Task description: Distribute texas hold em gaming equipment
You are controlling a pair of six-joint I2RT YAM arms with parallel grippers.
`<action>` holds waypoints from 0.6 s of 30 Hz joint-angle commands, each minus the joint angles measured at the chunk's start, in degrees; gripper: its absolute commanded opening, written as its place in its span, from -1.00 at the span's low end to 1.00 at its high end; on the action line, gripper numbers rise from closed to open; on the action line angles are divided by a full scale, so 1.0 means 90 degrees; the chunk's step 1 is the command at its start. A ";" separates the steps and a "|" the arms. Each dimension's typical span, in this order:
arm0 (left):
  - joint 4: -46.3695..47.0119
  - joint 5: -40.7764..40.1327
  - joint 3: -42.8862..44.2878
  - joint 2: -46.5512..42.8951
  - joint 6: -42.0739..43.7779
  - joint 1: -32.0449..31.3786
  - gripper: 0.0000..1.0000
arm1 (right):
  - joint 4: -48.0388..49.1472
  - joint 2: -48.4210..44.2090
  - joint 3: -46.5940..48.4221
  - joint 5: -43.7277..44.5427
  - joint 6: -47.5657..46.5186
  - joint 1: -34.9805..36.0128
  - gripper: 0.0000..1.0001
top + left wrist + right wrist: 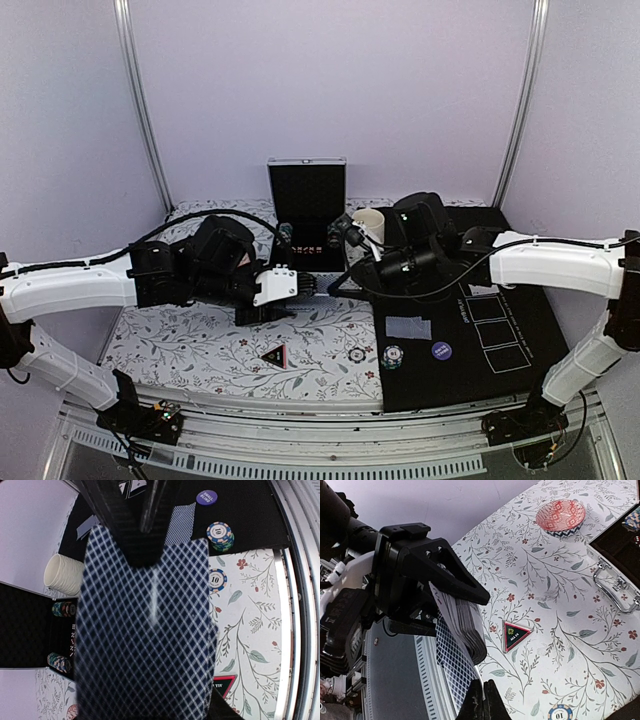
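Note:
My left gripper [298, 285] is shut on a deck of blue-backed playing cards [465, 622] and holds it above the floral cloth. The deck's top back fills the left wrist view [150, 630]. My right gripper [483, 700] meets it tip to tip [335, 284], shut on the edge of one card [451, 665] that sticks out of the deck. Several cards lie on the black mat. A striped chip pile, a single striped chip, a dark blue disc [441, 350] and the black red-edged triangle marker [273, 355] lie near the front. The orange disc is out of view.
An open black case [307, 200] with chips stands at the back middle, with a cream cup [368, 222] to its right. A pink patterned dish [560, 517] sits on the cloth. The black mat [500, 350] with card outlines covers the right side.

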 commanded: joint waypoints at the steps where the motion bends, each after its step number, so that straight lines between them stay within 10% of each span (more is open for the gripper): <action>1: 0.0131 0.0070 -0.0046 -0.0087 0.0059 -0.0045 -0.09 | -0.0556 -0.0534 0.0202 0.0405 -0.0100 -0.0260 -0.96; 9: 0.0131 0.0026 -0.0041 -0.0082 0.0056 -0.0046 -0.10 | -0.2058 -0.1168 0.0507 0.1301 -0.0465 -0.0876 -0.96; 18: 0.0126 0.0016 -0.0026 -0.0116 0.0048 -0.0051 -0.09 | -0.6224 -0.0304 0.1540 0.6429 -0.0177 -0.2362 -0.96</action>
